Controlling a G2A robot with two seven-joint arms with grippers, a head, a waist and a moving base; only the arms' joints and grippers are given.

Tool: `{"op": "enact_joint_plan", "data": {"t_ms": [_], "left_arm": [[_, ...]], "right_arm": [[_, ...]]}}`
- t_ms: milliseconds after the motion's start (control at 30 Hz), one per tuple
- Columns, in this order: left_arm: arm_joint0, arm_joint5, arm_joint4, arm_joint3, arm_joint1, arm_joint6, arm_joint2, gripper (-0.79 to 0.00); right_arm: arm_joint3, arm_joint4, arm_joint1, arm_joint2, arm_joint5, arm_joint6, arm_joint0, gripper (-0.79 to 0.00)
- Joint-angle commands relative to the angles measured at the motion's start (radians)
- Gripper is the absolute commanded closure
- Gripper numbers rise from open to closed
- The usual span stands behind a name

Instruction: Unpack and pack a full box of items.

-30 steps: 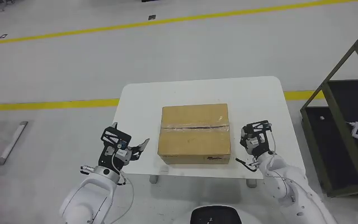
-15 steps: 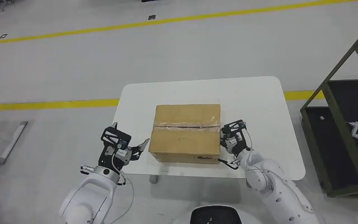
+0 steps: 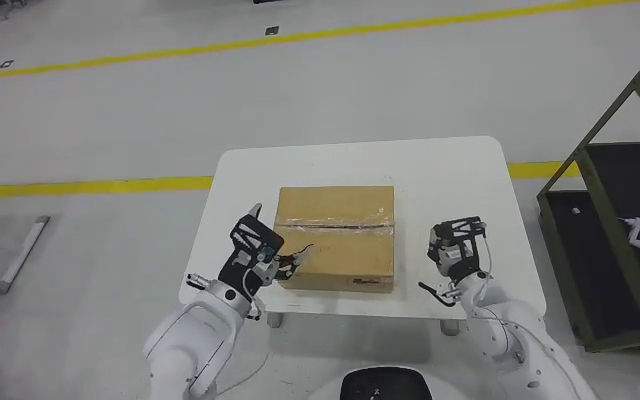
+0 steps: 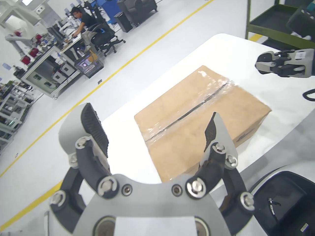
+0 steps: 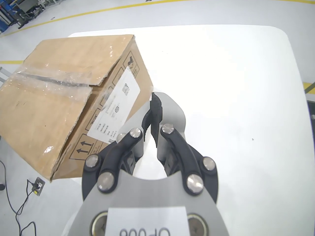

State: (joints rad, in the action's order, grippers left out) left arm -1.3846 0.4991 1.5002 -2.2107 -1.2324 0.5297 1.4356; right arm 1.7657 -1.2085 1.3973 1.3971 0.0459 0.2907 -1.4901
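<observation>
A brown cardboard box (image 3: 335, 235), taped shut along its top seam, lies in the middle of the white table (image 3: 450, 170). My left gripper (image 3: 278, 234) is at the box's near left corner, open, with nothing between its fingers. In the left wrist view the box (image 4: 204, 114) lies just beyond that open gripper (image 4: 152, 131). My right gripper (image 3: 458, 234) hovers over the table to the right of the box, apart from it and shut on nothing. In the right wrist view this gripper (image 5: 153, 114) is beside the labelled end of the box (image 5: 69, 87).
A dark green cart (image 3: 600, 250) stands off the table's right side. Bare table top (image 5: 221, 74) stretches right of the box and behind it. The box's front face sits close to the near table edge.
The box slid a little to the left as the right gripper came against its end; that gripper has since drawn back to the right. My left gripper moved in from over the table's near left part to the box's corner.
</observation>
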Motion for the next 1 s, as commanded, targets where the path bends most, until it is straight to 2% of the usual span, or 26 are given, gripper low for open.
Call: {"op": "enact_joint_plan", "data": {"t_ms": [0, 133, 733, 833, 967], "left_arm": [[0.057, 0.012, 0.003, 0.033, -0.004, 0.014, -0.084, -0.785], [0.145, 0.009, -0.012, 0.101, -0.017, 0.023, -0.211, -0.785], [0.145, 0.009, -0.012, 0.101, -0.017, 0.023, -0.211, -0.785], [0.149, -0.017, -0.005, 0.130, -0.021, -0.007, -0.247, -0.785], [0.212, -0.056, 0.022, 0.220, -0.035, 0.014, -0.337, -0.785]], "right_arm": [[0.029, 0.004, -0.003, 0.020, 0.006, 0.001, -0.024, 0.000], [0.077, -0.002, -0.008, 0.052, 0.011, -0.001, -0.068, 0.000], [0.158, 0.041, -0.019, 0.126, 0.021, -0.020, -0.171, 0.000], [0.162, 0.042, -0.021, 0.129, 0.020, -0.022, -0.175, 0.000], [0.167, 0.044, -0.022, 0.137, 0.021, -0.025, -0.180, 0.000]]}}
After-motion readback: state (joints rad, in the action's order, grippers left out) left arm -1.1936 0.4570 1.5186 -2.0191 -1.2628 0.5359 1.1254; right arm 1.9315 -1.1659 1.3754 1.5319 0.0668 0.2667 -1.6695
